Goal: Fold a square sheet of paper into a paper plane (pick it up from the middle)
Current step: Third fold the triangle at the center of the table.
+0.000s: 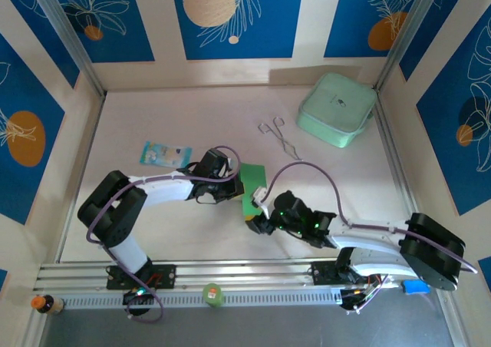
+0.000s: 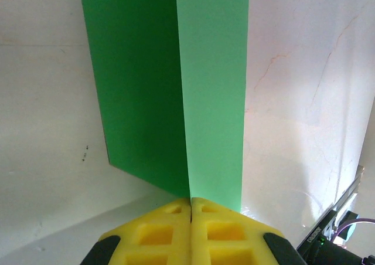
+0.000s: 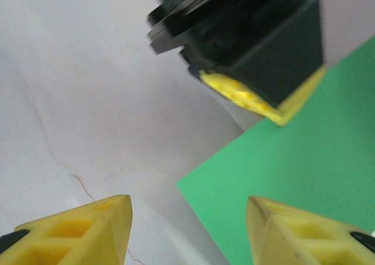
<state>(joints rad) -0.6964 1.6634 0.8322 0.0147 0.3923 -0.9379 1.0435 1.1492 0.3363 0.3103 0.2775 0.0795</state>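
One thin bright-green square sheet of paper (image 1: 252,180) sits mid-way across the smooth white bench (image 1: 184,228), btwn the two wrists. The left pincer (image 2: 191,201) is clenched on it, right at the end of a centre crease. One half reads dark and the other pale, so the halves prob. sit at an angle. The right pincer (image 3: 187,218) is released, fingers apart w/ nothing btwn them, just beside a corner of the sheet.

Handling, my guess: v. light, floppy, slides easily, and keeps any stray crease. Best hold is along the crease or mid-edge, not a loose corner.

Hard to tell: both wrists cover part of the sheet in top view. Its far edge is cut off in left wrist view. Right wrist view is blurred. Can't tell if it lies flat or is lifted.
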